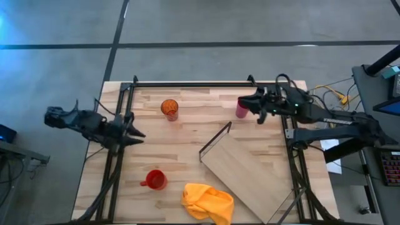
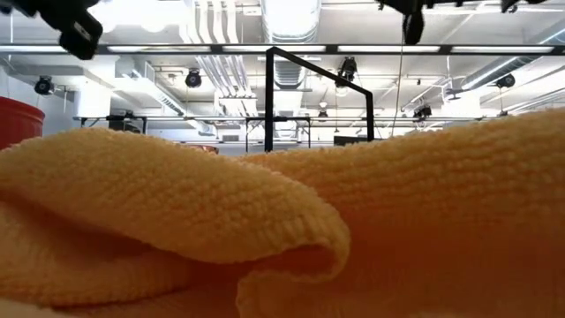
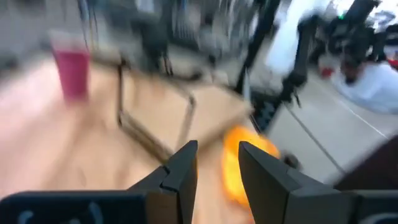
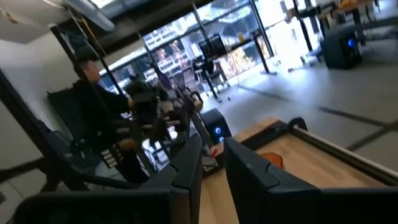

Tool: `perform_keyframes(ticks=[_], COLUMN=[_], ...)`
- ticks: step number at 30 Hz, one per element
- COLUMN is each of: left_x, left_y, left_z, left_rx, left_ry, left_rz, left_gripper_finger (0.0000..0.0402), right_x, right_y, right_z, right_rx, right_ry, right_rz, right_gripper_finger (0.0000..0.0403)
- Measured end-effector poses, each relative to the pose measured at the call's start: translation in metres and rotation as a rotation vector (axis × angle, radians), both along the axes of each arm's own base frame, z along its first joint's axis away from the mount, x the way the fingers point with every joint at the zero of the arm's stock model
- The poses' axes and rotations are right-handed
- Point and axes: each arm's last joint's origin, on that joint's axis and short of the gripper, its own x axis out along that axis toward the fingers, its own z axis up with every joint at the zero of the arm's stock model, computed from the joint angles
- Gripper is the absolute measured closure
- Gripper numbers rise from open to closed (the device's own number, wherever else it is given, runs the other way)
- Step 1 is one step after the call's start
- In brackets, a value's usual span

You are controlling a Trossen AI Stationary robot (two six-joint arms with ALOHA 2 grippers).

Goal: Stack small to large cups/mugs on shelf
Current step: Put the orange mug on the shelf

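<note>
A magenta-pink cup [image 1: 241, 108] stands upright at the table's far right; it also shows in the left wrist view [image 3: 71, 71]. An orange tumbler [image 1: 169, 109] stands at the far middle. A red mug [image 1: 154, 180] stands near the front left. The plywood shelf [image 1: 250, 165] lies slantwise at the right, its black wire frame [image 1: 215, 139] at its end. My left gripper [image 1: 139, 133] hangs over the table's left part, a narrow gap between its fingers [image 3: 217, 155], empty. My right gripper [image 1: 253, 105] is raised beside the pink cup, fingers [image 4: 212, 152] slightly apart, empty.
A yellow-orange cloth [image 1: 207, 203] lies crumpled at the near edge and fills most of the low view [image 2: 282, 230]. Black frame rails [image 1: 187, 84] run along the table's far, left and right sides. A person [image 4: 93, 106] shows beyond the table.
</note>
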Motion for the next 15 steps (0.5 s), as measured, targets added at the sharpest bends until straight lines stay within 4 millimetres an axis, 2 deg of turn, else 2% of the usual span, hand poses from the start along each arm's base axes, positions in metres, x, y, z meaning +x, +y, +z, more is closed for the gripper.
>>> perform_keyframes(ticks=[3, 6, 9, 15], left_x=[0.011, 0.025, 0.035, 0.071], left_y=[-0.009, -0.018, -0.023, -0.036], left_z=[0.021, 0.041, 0.060, 0.077], left_rx=[-0.142, -0.278, -0.326, -0.427], left_ry=[0.180, 0.257, 0.217, 0.098], left_rz=[-0.102, -0.192, -0.251, -0.282], left_gripper_finger=[0.0299, 0.0299, 0.0299, 0.0299], right_x=[0.013, 0.023, 0.031, 0.041], right_y=[-0.003, -0.005, -0.007, -0.009], right_z=[0.000, -0.002, -0.006, -0.016], right_rx=[0.010, 0.009, 0.023, 0.122], right_ry=[0.026, 0.055, 0.078, 0.112], right_rz=[0.001, 0.001, 0.001, 0.006], right_gripper_finger=[0.0339, 0.0339, 0.0339, 0.0339])
